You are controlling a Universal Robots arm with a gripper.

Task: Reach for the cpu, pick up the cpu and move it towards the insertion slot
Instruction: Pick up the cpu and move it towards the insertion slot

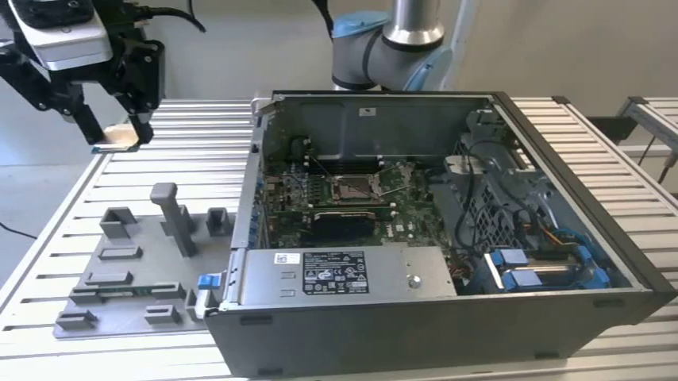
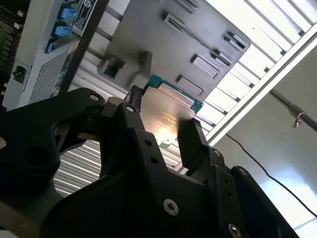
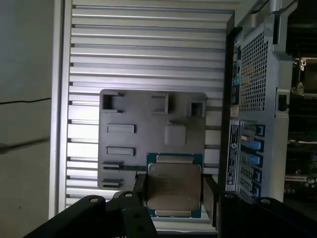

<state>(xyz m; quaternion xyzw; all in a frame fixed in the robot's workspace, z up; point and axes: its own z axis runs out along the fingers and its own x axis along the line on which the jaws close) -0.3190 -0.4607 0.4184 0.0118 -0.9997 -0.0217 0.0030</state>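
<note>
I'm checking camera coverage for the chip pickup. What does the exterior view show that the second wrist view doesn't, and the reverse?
Exterior view: the insertion slot inside the open case, and the pincer raised over the table, well to the exterior view's left of the case. Second wrist view: the cpu's shiny face and green edge close up. Both: the pincer shut on the cpu, with the grey fixture plate below.
</note>
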